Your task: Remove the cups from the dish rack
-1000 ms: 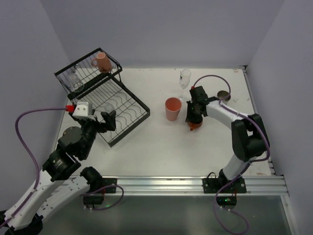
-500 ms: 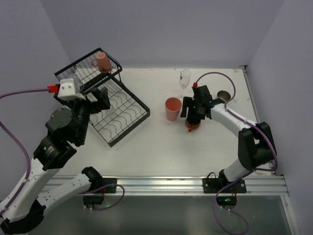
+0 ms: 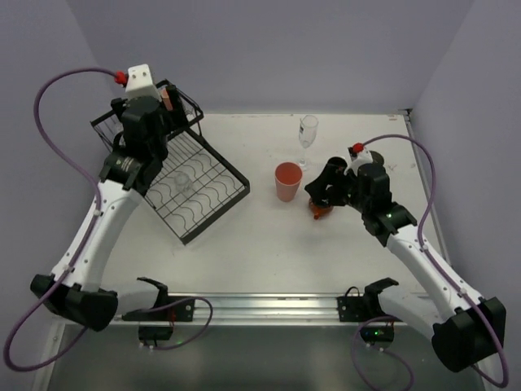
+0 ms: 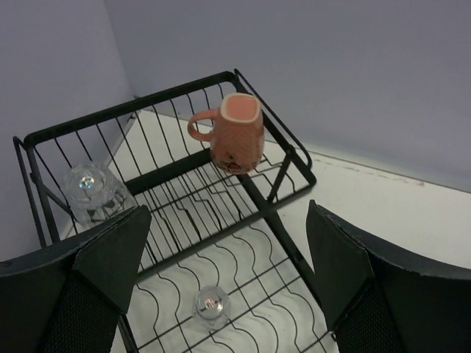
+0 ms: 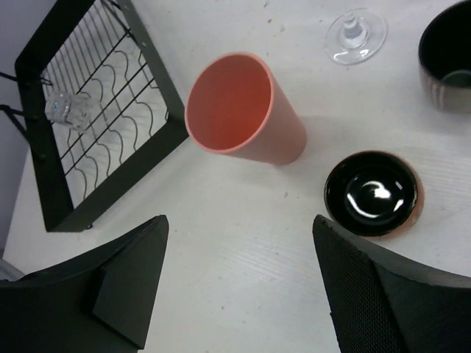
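The black wire dish rack (image 3: pixel 213 192) stands at the left. In its raised basket a pink mug (image 4: pixel 234 132) leans on the wires and a clear glass (image 4: pixel 92 193) sits in the left corner. Another clear glass (image 4: pixel 210 307) lies on the flat tray. My left gripper (image 4: pixel 224 235) hangs open above the rack, short of the mug, holding nothing. On the table stand a salmon tumbler (image 5: pixel 243 110) and an orange-red mug (image 5: pixel 373 193) with a black inside. My right gripper (image 5: pixel 239 243) is open and empty, just on the near side of them.
A clear stemmed glass (image 3: pixel 307 130) stands behind the tumbler, its foot (image 5: pixel 355 33) showing in the right wrist view. A dark cup (image 5: pixel 447 62) sits at the far right. The rack's corner (image 5: pixel 173 125) lies close to the tumbler.
My left arm swung from the flat tray up over the raised basket. My right gripper opened, let go of the orange-red mug on the table and drew back.
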Controlling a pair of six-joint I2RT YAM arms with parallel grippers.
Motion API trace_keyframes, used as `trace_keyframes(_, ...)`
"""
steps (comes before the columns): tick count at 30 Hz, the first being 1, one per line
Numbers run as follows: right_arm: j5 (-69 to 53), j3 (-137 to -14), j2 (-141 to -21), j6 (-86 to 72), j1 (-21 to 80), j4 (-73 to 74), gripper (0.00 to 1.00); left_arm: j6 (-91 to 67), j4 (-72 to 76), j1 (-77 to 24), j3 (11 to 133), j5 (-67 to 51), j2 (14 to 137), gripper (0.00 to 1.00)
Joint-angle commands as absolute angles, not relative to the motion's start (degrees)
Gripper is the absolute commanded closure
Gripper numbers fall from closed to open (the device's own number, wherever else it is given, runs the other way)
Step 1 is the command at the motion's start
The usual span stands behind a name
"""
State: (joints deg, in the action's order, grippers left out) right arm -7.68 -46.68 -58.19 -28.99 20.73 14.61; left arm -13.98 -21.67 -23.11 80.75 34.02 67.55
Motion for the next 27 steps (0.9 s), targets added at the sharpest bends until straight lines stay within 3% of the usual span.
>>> trace_keyframes(1,-13.3,-40.1,-53.5,-33.4,20.8,6.8,0.18,-15.5,-21.9,-16.2,87.8,25.8,75.1,0.06)
trace_keyframes(12,-18.9,-33.3,-47.6,-35.0,21.8,0.4,0.20,-17.7,-25.5,-7.7,105.6,22.7,97.6,0.05)
trace_keyframes(27,-19.1,-33.2,-47.8,-34.7,23.3,-1.0,0.22,-12.0,-22.5,-7.4,113.2,20.7,108.2,0.06)
